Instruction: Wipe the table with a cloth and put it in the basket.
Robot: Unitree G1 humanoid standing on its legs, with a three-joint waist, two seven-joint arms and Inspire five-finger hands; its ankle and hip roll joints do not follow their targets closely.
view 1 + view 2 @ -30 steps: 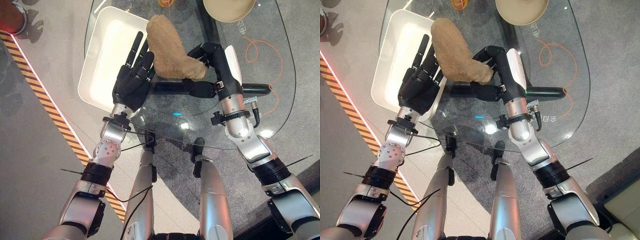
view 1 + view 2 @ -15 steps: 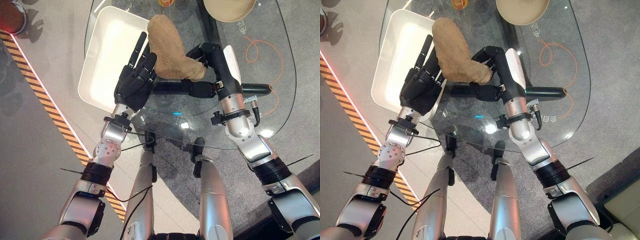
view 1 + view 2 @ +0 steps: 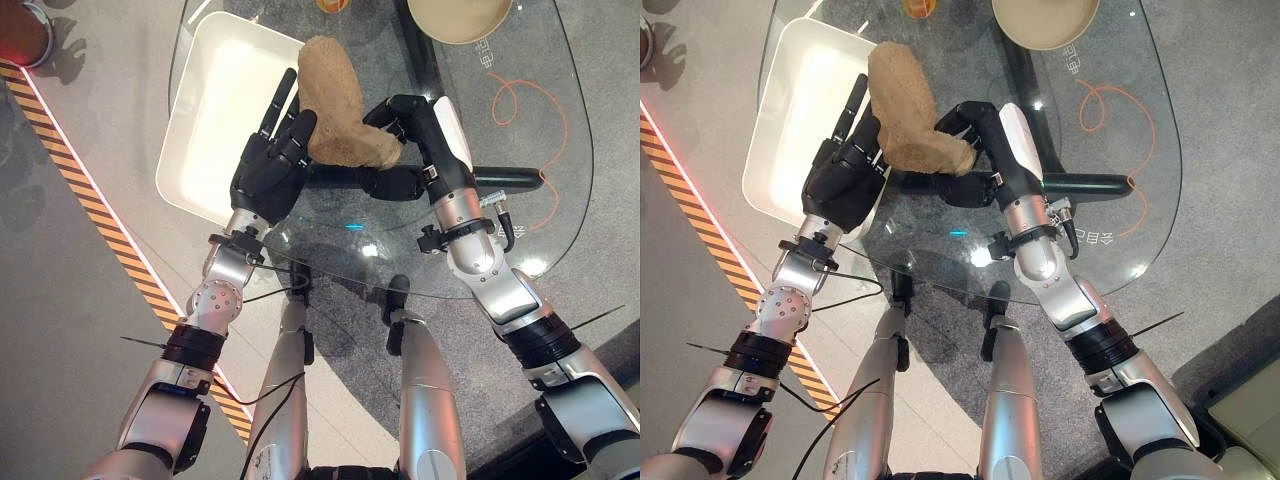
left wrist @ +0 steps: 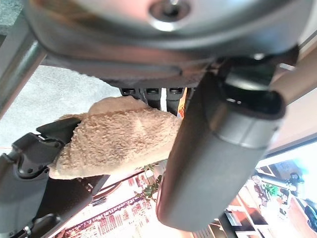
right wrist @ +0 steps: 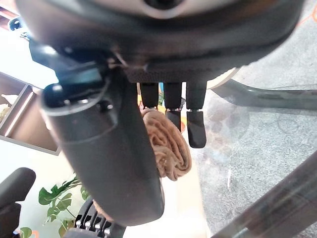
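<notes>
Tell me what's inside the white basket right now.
Nothing visible in the white basket; its near corner is hidden by the left hand. The cloth, pinched by the right hand, overlaps its rim.

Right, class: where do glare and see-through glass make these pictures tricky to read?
Left eye view: bright glints on the glass table near its front edge, and the floor shows through it. Right eye view: another glint lies beyond the right robot hand, which grips the tan cloth. Left wrist view: light washes out the background past the cloth.
</notes>
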